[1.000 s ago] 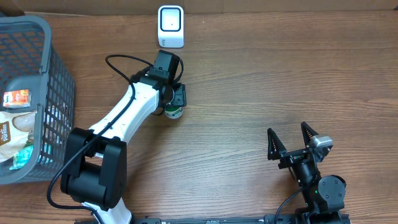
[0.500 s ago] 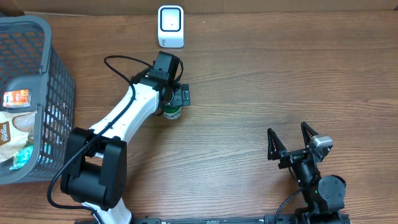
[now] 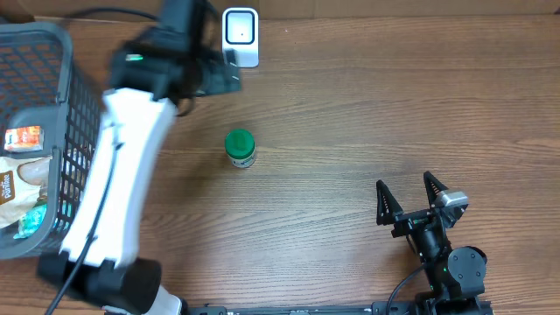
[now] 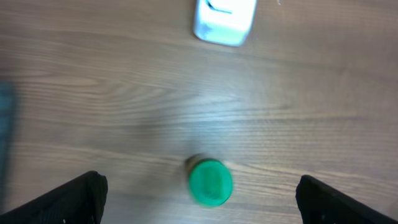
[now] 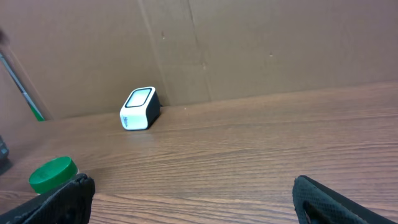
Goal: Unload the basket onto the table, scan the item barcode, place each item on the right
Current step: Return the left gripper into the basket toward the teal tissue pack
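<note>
The green-lidded jar (image 3: pixel 240 147) is being left upright on the desk (image 3: pixel 350 114), near the scanner (image 3: pixel 240 35), with left fingers (image 4: pixel 81 199) and right fingers (image 3: pixel 385 206) being held wide apart and empty; seemingly a new grasp, perhaps from the basket (image 3: pixel 83 96), is being called for

A small jar (image 3: pixel 240 147) with a green lid stands upright on the wooden worktop (image 3: pixel 350 131), with nothing touching it. Its label shows only partly. The white barcode scanner (image 3: pixel 240 37), its pale window angled upward, sits well apart from the jar, near the worktop's far edge.
</note>
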`<state>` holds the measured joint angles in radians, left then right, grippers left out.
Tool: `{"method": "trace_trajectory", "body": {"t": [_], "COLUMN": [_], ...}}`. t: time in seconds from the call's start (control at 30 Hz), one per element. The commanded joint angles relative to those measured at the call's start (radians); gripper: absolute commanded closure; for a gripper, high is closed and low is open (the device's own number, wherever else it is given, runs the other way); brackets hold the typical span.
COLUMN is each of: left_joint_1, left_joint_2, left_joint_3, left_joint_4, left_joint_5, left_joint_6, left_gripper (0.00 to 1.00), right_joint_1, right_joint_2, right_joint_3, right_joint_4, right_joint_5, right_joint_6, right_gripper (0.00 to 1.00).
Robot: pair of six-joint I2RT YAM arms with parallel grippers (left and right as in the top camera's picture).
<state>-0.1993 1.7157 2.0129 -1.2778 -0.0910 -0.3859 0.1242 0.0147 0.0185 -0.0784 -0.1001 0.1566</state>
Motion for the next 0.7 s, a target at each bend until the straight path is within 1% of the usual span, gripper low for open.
{"method": "trace_trajectory", "body": {"t": [0.0, 0.1, 0.2, 0.33, 0.4, 0.5, 0.67], "left_joint_1": [0.096, 0.21, 0.362, 0.571, 0.651, 0.745, 0.832], "left_joint_2": [-0.047, -0.083, -0.117, -0.125, -0.119, -0.103, -0.083], "left_joint_3": [0.092, 0.118, 0.118, 0.115, 0.105, 0.068, -0.058], "left_joint_4": [-0.07, -0.125, -0.159, -0.16, -0.153, -0.146, -0.093], "left_joint_5": [-0.048, -0.054, -0.054, -0.043, -0.037, -0.005, 0.007], "left_joint_6": [0.02, 0.02, -0.006, -0.015, -0.016, -0.019, -0.04], "left_gripper": [0.01, 0.0, 0.01, 0.0, 0.0, 0.01, 0.0], "right_joint_1": [-0.008, -0.008, -0.008, -0.008, -0.008, -0.008, -0.008], "right_joint_2": [-0.011, -0.011, -0.011, -0.011, -0.011, -0.011, -0.011], "right_joint_3": [-0.01, -0.01, -0.01, -0.01, -0.01, -0.01, -0.01], "right_joint_4": [0.005, 0.005, 0.005, 0.005, 0.005, 0.005, 0.005], "right_joint_5": [0.001, 0.001, 0.001, 0.001, 0.001, 0.001, 0.001], "right_joint_6": [-0.001, -0.001, -0.001, -0.001, -0.001, -0.001, -0.001], "right_gripper": [0.0, 0.0, 0.0, 0.0, 0.0, 0.0, 0.0]}}
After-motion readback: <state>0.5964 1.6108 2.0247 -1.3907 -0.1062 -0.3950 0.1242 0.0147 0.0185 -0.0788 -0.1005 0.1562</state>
